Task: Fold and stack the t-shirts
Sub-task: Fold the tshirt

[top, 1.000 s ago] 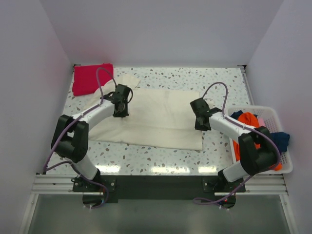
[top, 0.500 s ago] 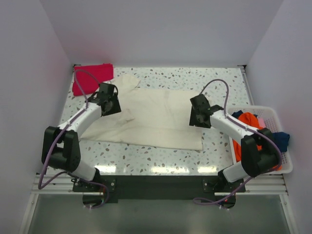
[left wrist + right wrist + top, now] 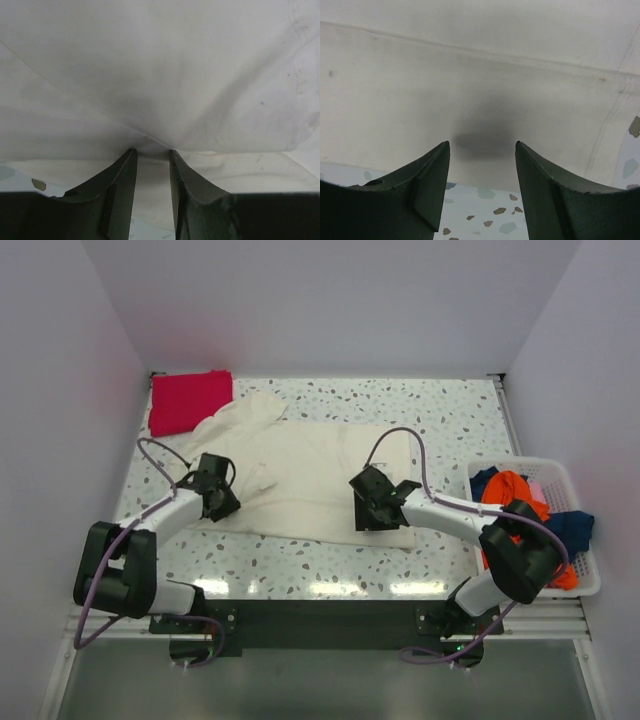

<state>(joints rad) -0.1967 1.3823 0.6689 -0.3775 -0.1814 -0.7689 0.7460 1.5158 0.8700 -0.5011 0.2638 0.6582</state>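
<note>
Holds left gripper part open at cream t-shirt [image 3: 310, 470], cloth at 12 o'clock. Holds right gripper [image 3: 482, 150] spread, shirt at 12 o'clock.

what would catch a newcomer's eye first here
A big cream tee lies spread in the middle, the left end effector part open at its near-left edge and the right end effector open at its near hem. A folded red tee lies far left; a full basket sits right.
</note>
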